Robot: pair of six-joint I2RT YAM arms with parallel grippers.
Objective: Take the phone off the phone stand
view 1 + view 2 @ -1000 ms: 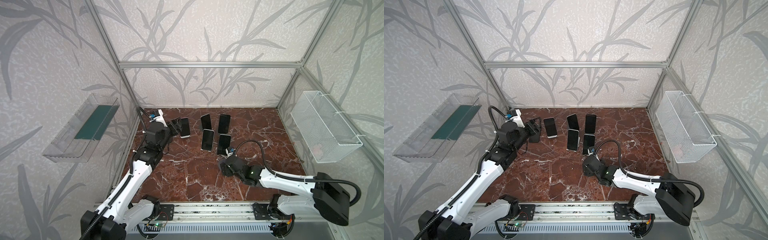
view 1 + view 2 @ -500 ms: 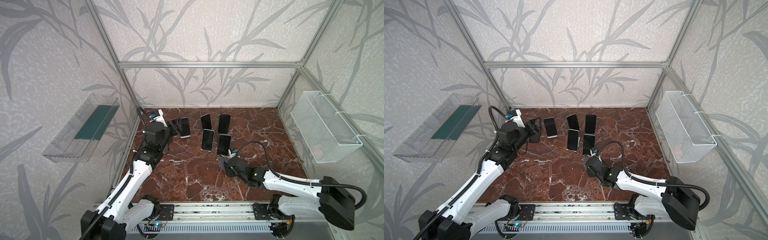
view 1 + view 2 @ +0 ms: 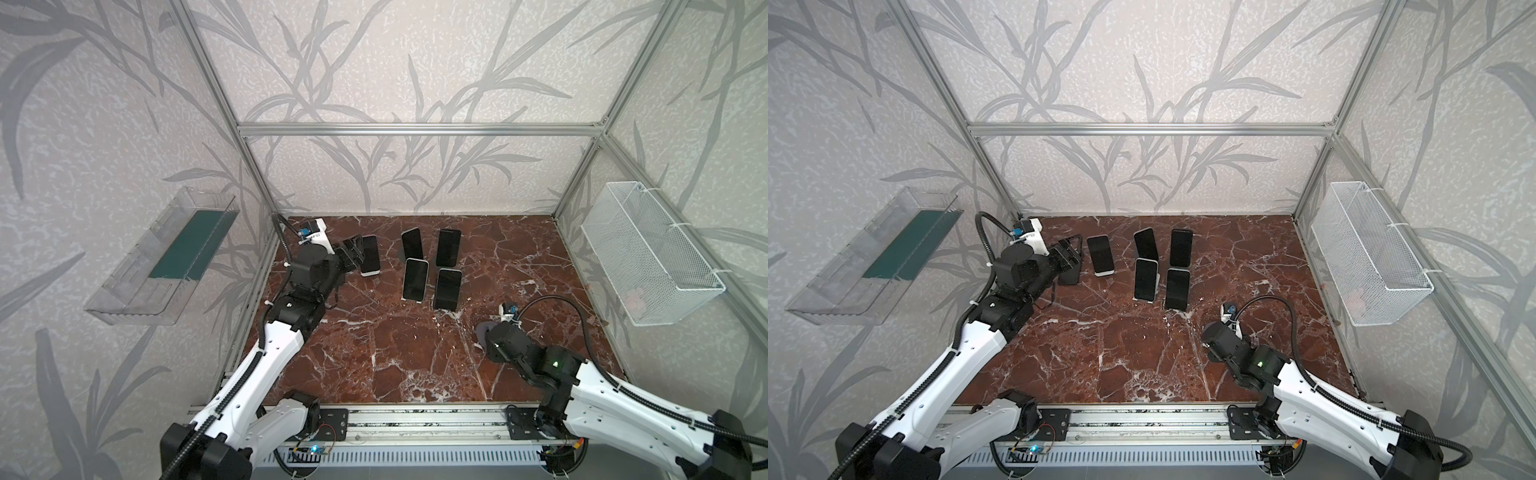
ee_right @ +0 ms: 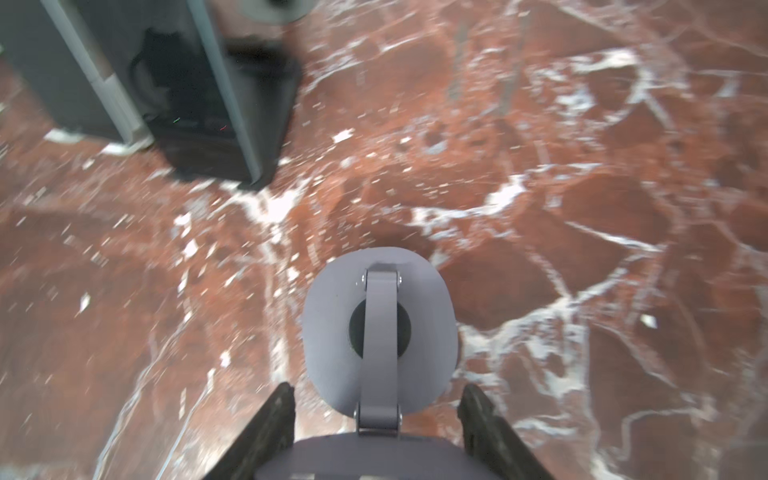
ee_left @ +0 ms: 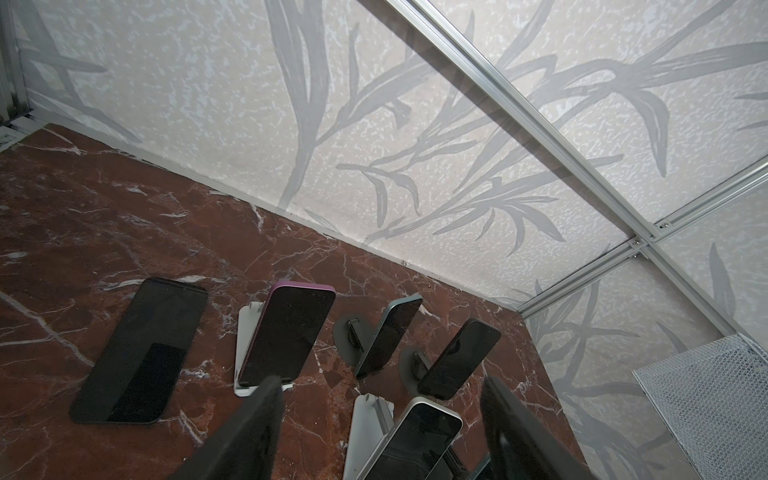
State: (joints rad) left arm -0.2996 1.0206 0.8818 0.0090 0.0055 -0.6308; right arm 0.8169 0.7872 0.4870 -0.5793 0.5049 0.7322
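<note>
My right gripper (image 4: 374, 390) is shut on an empty grey phone stand (image 4: 380, 332), clamping its plate; the round base juts out ahead of the fingers. In a top view the stand (image 3: 482, 331) sits low over the marble at the front right, apart from the phones. A black phone (image 5: 141, 353) lies flat on the table by the left wall, partly under my left gripper (image 3: 1069, 253). In the left wrist view that gripper (image 5: 382, 386) is open and holds nothing. Several phones lean on stands, among them a purple-cased one (image 5: 286, 336) and a white-edged one (image 3: 415, 279).
A white wire basket (image 3: 648, 266) hangs on the right wall. A clear tray with a green liner (image 3: 174, 257) hangs on the left wall. The arms' metal rail (image 3: 415, 424) runs along the front edge. Bare marble (image 3: 395, 353) lies between the two arms.
My right gripper has moved right, away from the row of phones, and has closed on the grey stand, which moved with it. The left arm has stayed still.
</note>
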